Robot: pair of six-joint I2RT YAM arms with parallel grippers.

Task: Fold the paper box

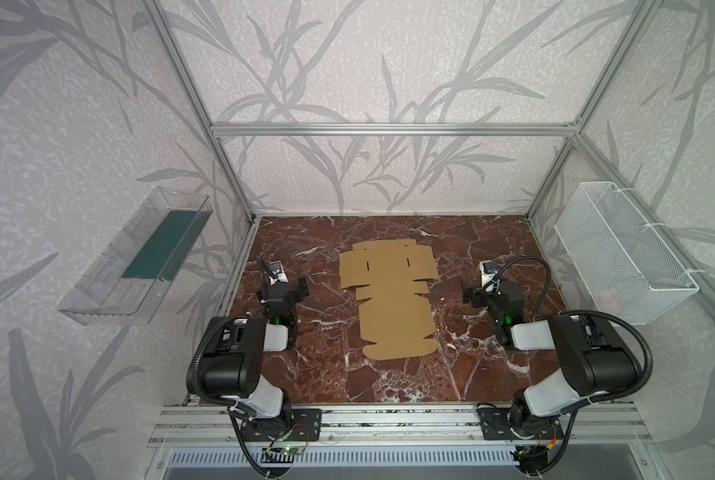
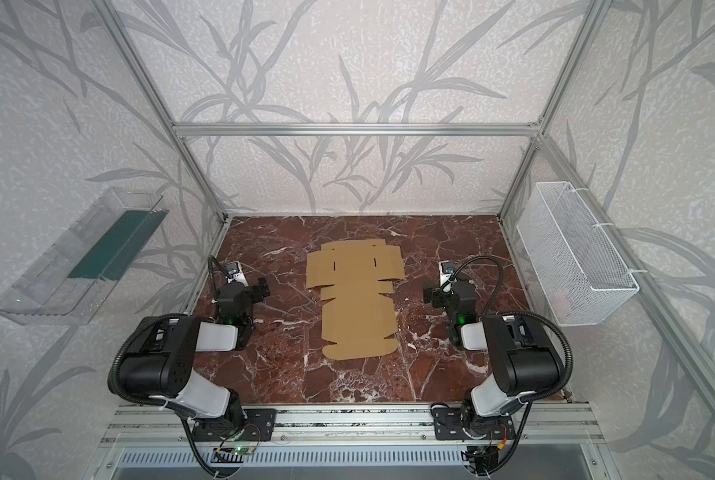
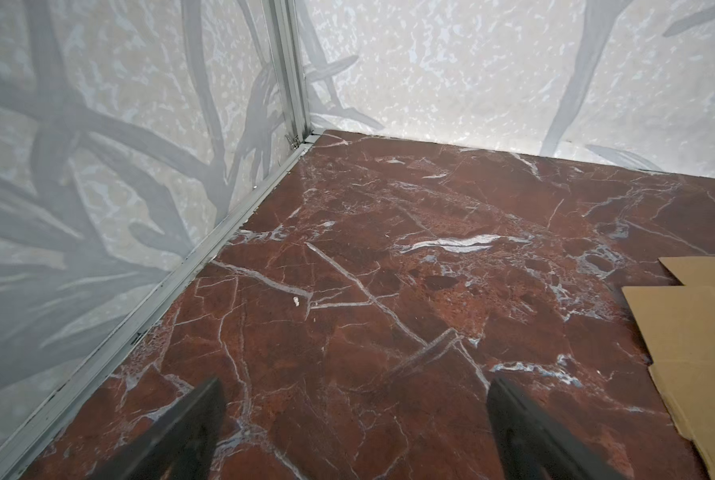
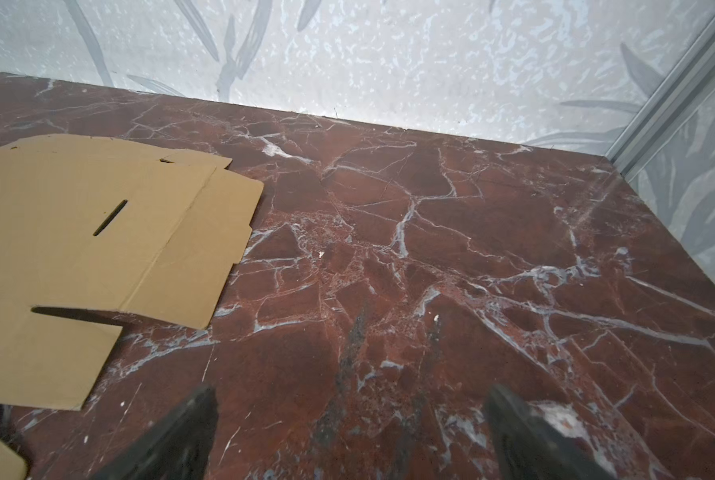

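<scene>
On the marble table (image 1: 314,374), flat and unfolded at the middle, likely for reach from both sides, the paper box (image 1: 389,299); well apart either side, left gripper (image 1: 301,286) and right gripper (image 1: 468,293), jaws wide, empty, ready.

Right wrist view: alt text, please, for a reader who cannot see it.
A flat, unfolded paper box lies on the red-brown marble table, beside the open right hand. The hand's two dark fingers stand apart over bare marble, holding nothing.

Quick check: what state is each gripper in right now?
The left gripper: open, holding nothing.
The right gripper: open, holding nothing.
</scene>
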